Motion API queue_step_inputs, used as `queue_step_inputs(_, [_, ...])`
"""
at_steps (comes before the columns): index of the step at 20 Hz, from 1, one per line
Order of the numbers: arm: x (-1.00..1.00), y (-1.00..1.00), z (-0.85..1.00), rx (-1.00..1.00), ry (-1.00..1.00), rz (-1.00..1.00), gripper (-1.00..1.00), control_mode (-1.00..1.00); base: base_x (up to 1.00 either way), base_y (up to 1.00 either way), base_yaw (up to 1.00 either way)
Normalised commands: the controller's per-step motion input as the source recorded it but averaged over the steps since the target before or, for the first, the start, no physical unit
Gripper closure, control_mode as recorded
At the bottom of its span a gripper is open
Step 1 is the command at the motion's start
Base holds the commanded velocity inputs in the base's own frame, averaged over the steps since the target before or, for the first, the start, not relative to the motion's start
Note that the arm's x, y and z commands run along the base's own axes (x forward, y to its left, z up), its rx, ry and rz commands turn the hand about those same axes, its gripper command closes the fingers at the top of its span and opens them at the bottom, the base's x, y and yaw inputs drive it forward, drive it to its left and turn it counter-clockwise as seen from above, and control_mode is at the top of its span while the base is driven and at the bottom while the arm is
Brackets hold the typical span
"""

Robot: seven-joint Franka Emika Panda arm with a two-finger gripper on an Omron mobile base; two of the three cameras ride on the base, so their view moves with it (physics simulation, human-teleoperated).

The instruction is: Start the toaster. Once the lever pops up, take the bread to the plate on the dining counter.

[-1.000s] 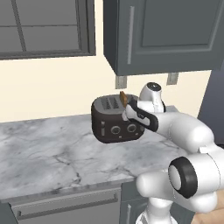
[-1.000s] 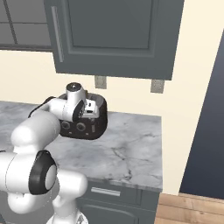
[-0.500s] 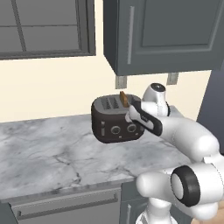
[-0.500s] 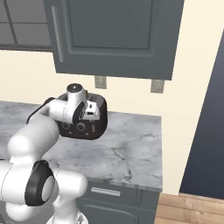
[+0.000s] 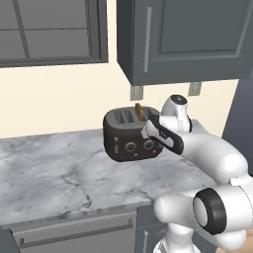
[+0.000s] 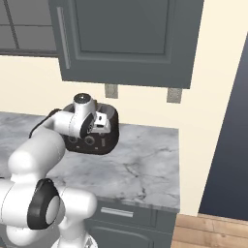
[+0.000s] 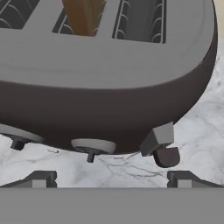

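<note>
Grey-veined marble tops the kitchen counter (image 5: 54, 173) we look over, beneath dark grey wall cabinets (image 5: 183, 37) and a cream wall. On it, near the back, we see the dark glossy toaster (image 5: 129, 136) with two round knobs (image 5: 131, 146) on its front. A tan bread slice (image 5: 140, 110) stands upright in one top slot. Our white arm reaches to the toaster's right end, with the gripper (image 7: 109, 178) just beside its front wall, jaws spread wide and holding nothing. A small lever tab (image 7: 157, 138) juts out near the right fingertip (image 7: 183, 179).

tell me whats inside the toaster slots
A brown bread slice stands in one slot of the toaster, its top sticking out. The neighbouring slots show only wire guides; the slice's lower part is hidden inside.
</note>
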Motion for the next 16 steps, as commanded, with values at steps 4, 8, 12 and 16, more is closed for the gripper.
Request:
queue_step_inputs(4, [0.02,0.00,0.00,0.00,0.00,0.00,-1.00,-1.00,0.00,0.00,0.00])
queue_step_inputs(8, [0.07,0.00,0.00,0.00,0.00,0.00,-1.00,-1.00,0.00,0.00,0.00])
queue_step_inputs(12, [0.08,0.00,0.00,0.00,0.00,0.00,-1.00,-1.00,0.00,0.00,0.00])
queue_step_inputs(16, [0.06,0.00,0.00,0.00,0.00,0.00,-1.00,-1.00,0.00,0.00,0.00])
